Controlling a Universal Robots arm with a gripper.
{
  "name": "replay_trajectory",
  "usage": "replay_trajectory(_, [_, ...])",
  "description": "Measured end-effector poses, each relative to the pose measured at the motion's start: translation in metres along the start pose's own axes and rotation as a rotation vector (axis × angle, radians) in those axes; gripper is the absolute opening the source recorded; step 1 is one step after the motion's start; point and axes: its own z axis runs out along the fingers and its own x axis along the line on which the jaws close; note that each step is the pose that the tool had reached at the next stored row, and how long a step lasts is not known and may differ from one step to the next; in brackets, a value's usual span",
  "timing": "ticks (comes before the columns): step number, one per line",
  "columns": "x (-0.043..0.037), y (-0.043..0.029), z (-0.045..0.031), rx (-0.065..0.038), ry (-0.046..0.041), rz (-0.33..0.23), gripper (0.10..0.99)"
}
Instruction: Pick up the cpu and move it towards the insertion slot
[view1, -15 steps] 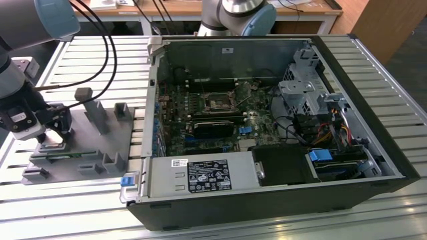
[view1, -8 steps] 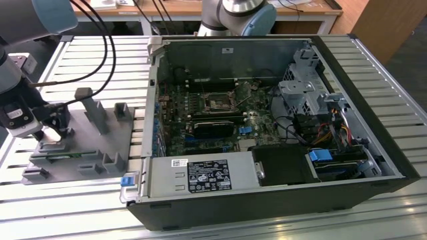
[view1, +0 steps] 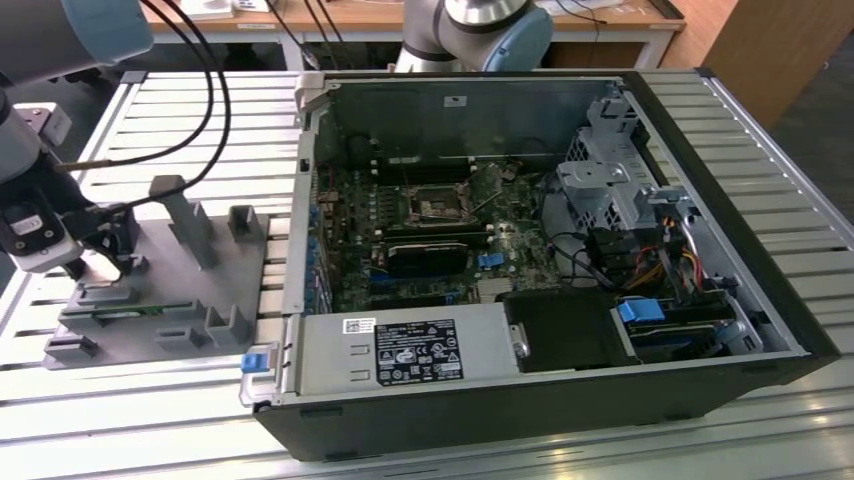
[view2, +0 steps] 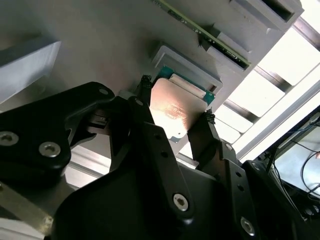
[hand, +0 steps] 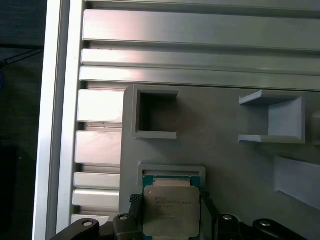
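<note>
The cpu (hand: 171, 215) is a flat square chip with a silvery top (view2: 170, 112). It sits at a shallow pocket of the grey fixture (view1: 174, 290), on the exterior view's left. My gripper (view1: 100, 262) stands over that fixture. In both wrist views its black fingers (view2: 145, 107) press against two opposite edges of the cpu, so the gripper (hand: 171, 200) is shut on it. The insertion slot (view1: 438, 205) is a dark square socket with a shiny frame on the motherboard inside the open computer case, well to the exterior view's right of the gripper.
Upright grey posts (view1: 187, 225) and open pockets (hand: 156, 112) rise from the fixture around the gripper. The case wall (view1: 304, 200) stands between fixture and motherboard. A black card (view1: 427, 255), blue connectors (view1: 489, 260), cables and a drive cage (view1: 601, 190) crowd the case. The slatted metal table (view1: 160, 400) lies beneath.
</note>
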Motion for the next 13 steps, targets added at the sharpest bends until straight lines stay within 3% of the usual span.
replay_trajectory(13, [0.0000,0.0002,-0.0046,0.000,-0.0001,0.000,0.541])
